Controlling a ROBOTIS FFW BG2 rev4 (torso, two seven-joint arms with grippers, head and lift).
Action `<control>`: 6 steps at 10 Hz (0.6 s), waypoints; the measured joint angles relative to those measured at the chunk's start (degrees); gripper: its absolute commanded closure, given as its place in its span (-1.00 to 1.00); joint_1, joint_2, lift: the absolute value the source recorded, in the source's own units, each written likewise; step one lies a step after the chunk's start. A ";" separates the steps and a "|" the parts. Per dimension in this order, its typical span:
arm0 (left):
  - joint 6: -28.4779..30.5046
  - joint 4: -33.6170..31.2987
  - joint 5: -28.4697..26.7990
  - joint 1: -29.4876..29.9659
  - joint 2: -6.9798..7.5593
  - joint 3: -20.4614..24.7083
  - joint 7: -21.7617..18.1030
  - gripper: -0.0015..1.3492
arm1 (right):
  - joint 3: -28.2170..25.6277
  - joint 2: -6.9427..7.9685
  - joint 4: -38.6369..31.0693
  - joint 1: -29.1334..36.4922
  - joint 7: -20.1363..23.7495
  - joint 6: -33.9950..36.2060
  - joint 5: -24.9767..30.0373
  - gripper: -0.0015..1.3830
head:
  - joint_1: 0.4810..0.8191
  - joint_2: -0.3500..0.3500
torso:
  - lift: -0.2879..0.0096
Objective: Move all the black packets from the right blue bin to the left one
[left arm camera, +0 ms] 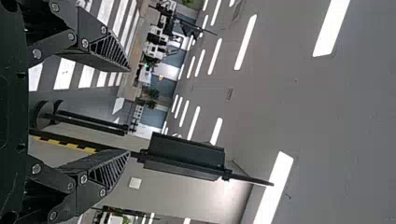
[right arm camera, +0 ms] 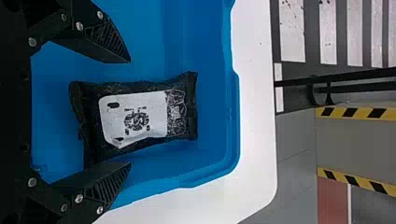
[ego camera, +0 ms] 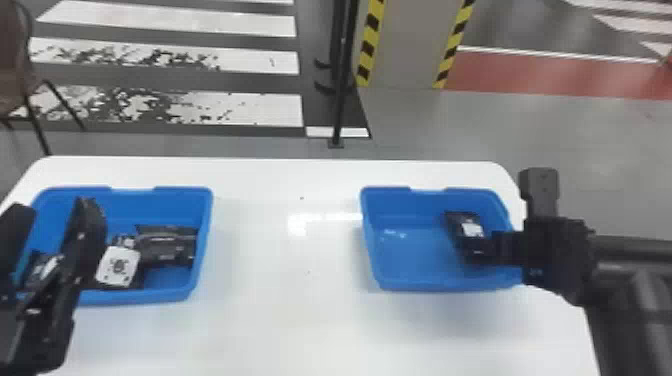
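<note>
In the head view my left gripper (ego camera: 56, 212) is raised in front of the left blue bin (ego camera: 202, 240), over its left part. That bin holds several black packets (ego camera: 167, 246), one with a white label. My right gripper (ego camera: 482, 250) is at the right blue bin (ego camera: 372, 240), over its right side. One black packet (ego camera: 464, 220) lies there, partly covered by the gripper. In the right wrist view the gripper (right arm camera: 129, 112) stands open over this packet (right arm camera: 184, 109), whose white label faces the camera. The left wrist view has my left gripper (left arm camera: 129, 111) open, with nothing between its fingers.
Both bins stand on a white table (ego camera: 280, 200), with a wide gap between them. Behind the table are a black post (ego camera: 340, 100), a pillar with striped edges (ego camera: 407, 45) and a chair (ego camera: 15, 65) at the left.
</note>
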 measured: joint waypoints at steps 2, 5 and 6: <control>0.10 0.00 -0.10 -0.12 0.05 -0.22 0.00 -0.33 | 0.66 -0.21 4.42 -1.62 0.08 -1.05 -0.10 -0.59 | 0.27 -0.41 | -0.01; 0.36 0.07 -0.11 0.01 0.08 -0.19 0.00 -0.31 | 0.82 -0.35 7.20 -2.10 0.09 -2.53 -0.67 0.33 | 0.27 -0.41 | -0.01; 0.36 0.10 -0.11 0.04 0.07 -0.14 0.00 -0.31 | 0.65 -0.39 8.08 -2.21 0.09 -3.06 -0.88 0.54 | 0.27 -0.42 | -0.01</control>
